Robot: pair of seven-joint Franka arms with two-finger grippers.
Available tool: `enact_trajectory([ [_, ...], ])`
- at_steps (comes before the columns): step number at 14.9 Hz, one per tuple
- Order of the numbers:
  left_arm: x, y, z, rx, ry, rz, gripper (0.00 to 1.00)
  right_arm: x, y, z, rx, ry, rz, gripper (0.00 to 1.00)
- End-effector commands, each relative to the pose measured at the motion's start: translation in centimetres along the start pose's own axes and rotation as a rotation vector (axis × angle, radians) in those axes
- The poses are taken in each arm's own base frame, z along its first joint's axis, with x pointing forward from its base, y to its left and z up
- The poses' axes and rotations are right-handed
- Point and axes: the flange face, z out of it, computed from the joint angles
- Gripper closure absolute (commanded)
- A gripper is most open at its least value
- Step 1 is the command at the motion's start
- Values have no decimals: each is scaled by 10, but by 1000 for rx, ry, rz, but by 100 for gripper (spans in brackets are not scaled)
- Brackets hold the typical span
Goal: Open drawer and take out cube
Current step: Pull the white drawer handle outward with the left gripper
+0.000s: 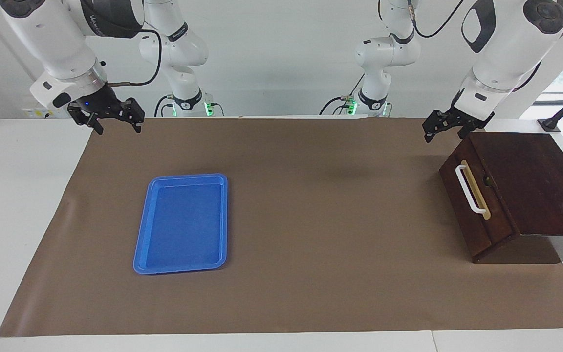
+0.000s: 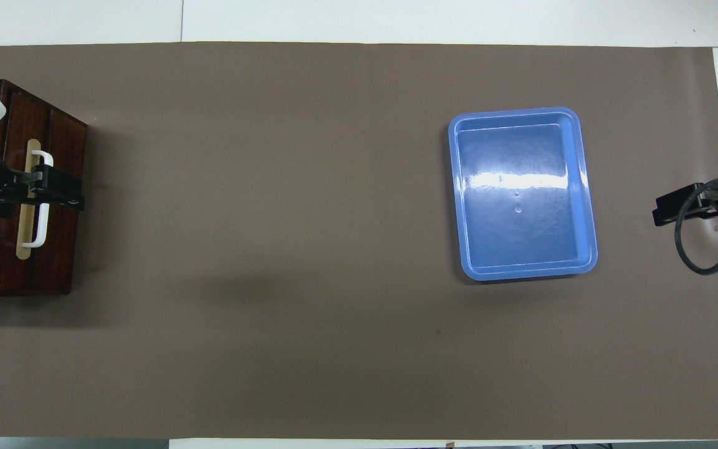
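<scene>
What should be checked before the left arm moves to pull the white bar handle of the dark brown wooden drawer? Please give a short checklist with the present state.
1. Dark brown wooden drawer is shut in its dark wooden box: ok, it is closed.
2. White bar handle is free of obstruction: ok.
3. Left gripper is at the handle: not ok; in the facing view it hangs in the air higher than the handle, not touching.
4. Left gripper is open enough for the handle: ok, its fingers are spread.
5. Small yellow cube is located: cannot tell, it is not visible.
6. Right gripper is out of the way: ok, it waits beside the mat's edge; blue plastic tray is empty.
</scene>
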Motion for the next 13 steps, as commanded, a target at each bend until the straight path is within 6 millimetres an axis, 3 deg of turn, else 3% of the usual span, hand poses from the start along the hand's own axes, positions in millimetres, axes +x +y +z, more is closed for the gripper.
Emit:
enact_trajectory([
  [1, 0, 0, -5, -19, 13, 12, 0, -6, 5, -3, -13, 7, -8, 0],
  [7, 2, -1, -8, -20, 59, 14, 0, -6, 6, -3, -10, 7, -10, 0],
  [11, 10, -3, 26, 78, 126, 108, 0, -5, 7, -3, 3, 8, -5, 0],
  [13, 22, -8, 53, 164, 148, 184, 0, -6, 14, -3, 4, 8, 10, 0],
])
